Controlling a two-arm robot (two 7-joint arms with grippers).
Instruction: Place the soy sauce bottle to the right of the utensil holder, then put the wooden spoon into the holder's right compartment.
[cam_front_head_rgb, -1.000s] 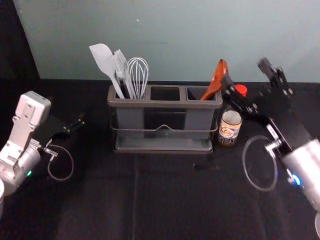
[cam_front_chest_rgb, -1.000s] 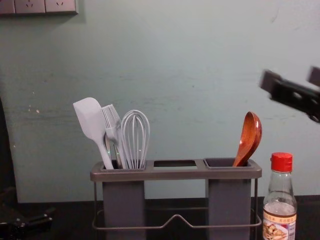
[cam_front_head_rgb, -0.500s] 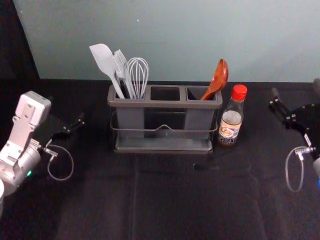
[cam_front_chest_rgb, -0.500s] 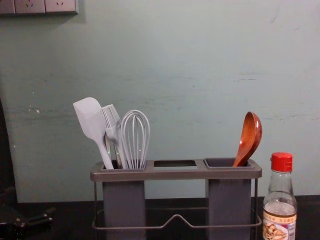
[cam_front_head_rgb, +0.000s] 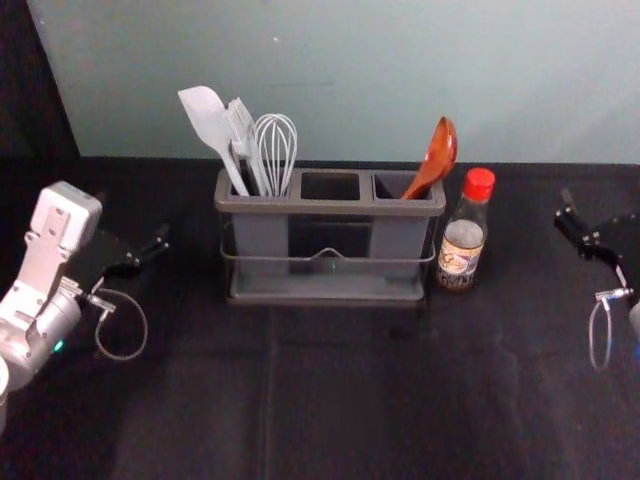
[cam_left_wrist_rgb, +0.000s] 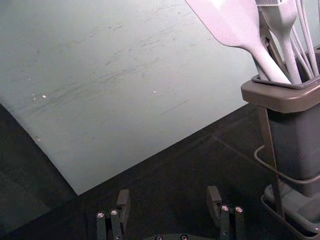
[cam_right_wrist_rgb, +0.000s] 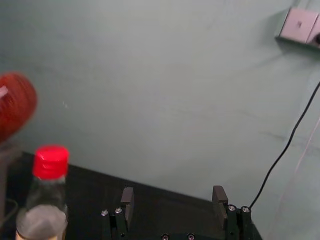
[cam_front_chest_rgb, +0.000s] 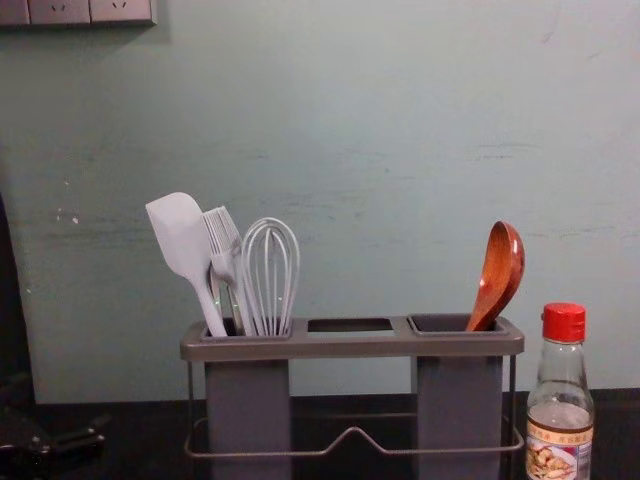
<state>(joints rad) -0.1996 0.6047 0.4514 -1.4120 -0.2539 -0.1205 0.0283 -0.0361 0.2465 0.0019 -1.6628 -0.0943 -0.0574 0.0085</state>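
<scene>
With the bottle (cam_front_head_rgb: 462, 245) standing just right of the holder (cam_front_head_rgb: 330, 208) and the spoon (cam_front_head_rgb: 438, 158) in its right compartment (cam_front_head_rgb: 386, 186), nothing seemed left; left gripper (cam_left_wrist_rgb: 169, 197) and right gripper (cam_right_wrist_rgb: 173, 195) were spread, empty, either side of it.

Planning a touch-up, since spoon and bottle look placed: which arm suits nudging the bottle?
Right, I'd say. The right end effector is open, on the same side of the holder as the bottle. The left end effector, also open, is opposite, so the holder may obstruct it.
</scene>
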